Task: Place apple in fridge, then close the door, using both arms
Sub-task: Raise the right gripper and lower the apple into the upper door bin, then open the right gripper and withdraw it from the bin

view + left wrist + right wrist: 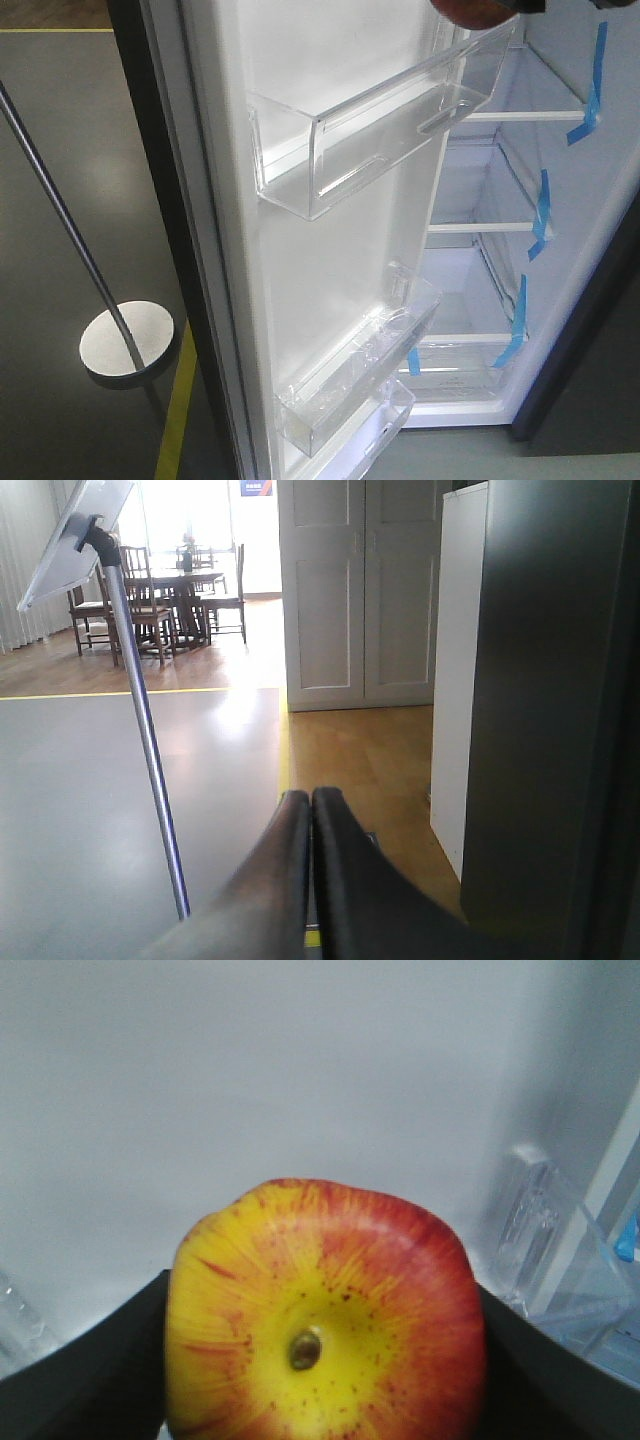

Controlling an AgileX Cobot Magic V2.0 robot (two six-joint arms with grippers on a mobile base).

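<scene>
Apple (466, 10), red with yellow patches, shows in the front-facing view only as a sliver at the top edge, just above the inner end of the upper clear plastic bin (380, 120) on the white inner face of the tall dark grey door (340, 260). The door stands wide open, and past its hinge edge lies the white-lined fridge (470, 180) with glass shelves and blue tape strips (540, 215); no fruit lies on any shelf that shows. On the door's outer side a thin metal pole on a round base (125, 345) stands on the grey floor. From the left wrist, the black left gripper (312, 810) has its two fingers pressed together with nothing between them, beside a dark grey panel (550, 700) that may be the door's outer face, though I cannot settle that; a white panelled double door (360, 590) stands beyond. From the right wrist, the black right gripper (325, 1390) is spread to the fruit's width and clamps the apple by its flanks, stem dimple toward the camera, before a white surface. By my reading, opening is done. Setting the apple in the upper door bin, letting go, withdrawing and swinging the door shut all remain.
</scene>
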